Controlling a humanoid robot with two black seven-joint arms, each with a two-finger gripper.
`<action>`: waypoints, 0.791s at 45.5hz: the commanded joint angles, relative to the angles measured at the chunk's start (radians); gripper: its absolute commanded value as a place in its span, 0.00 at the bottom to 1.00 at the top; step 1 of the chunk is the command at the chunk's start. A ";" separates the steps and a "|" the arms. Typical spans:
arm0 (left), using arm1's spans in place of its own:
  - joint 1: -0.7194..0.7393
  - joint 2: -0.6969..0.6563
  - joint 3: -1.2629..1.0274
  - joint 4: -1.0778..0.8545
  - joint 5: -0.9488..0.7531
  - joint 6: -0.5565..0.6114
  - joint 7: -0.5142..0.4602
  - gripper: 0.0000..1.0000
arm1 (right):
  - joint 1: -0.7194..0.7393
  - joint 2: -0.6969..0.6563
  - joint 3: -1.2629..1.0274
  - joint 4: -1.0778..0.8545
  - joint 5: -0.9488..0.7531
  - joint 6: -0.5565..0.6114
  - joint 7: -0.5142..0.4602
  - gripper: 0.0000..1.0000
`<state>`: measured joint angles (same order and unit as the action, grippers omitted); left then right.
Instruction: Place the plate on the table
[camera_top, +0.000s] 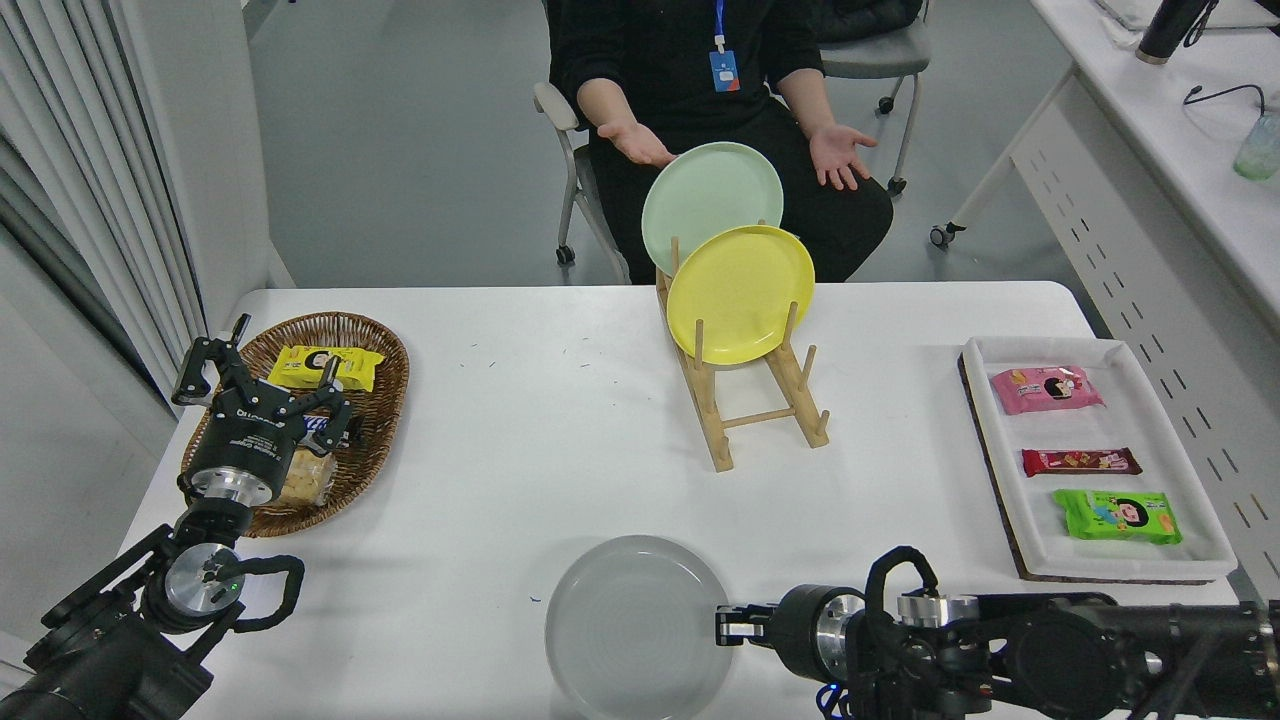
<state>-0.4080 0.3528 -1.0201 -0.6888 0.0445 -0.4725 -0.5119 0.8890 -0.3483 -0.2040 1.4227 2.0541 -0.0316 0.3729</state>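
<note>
The light-grey plate (630, 625) lies flat and low at the near edge of the white table (520, 450). My right gripper (724, 627) reaches in from the lower right and is shut on the plate's right rim. Its arm stretches back to the picture's right edge. At the lower left, my left gripper (262, 380) stays parked and open, over the left side of a wicker basket.
A wooden rack (745, 400) at the table's middle back holds a yellow plate (740, 292) and a pale green plate (710, 195). The wicker basket (375, 345) with snacks is at left, a white tray (1000, 470) with snack packets at right. A seated person holds both hands (838, 155) palms up.
</note>
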 joint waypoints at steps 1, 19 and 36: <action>0.000 0.000 0.000 0.000 0.000 0.000 0.000 0.98 | 0.001 0.002 0.002 -0.010 0.000 -0.010 0.001 0.14; 0.000 0.000 0.000 0.000 0.000 0.000 0.000 0.98 | 0.021 0.005 0.041 -0.024 -0.028 -0.011 0.001 1.00; 0.000 0.000 0.000 0.000 0.000 0.000 0.000 0.98 | 0.039 -0.001 0.161 -0.025 -0.238 -0.002 0.001 1.00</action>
<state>-0.4080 0.3528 -1.0201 -0.6888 0.0445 -0.4725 -0.5119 0.9174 -0.3490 -0.1176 1.3994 1.9495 -0.0398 0.3736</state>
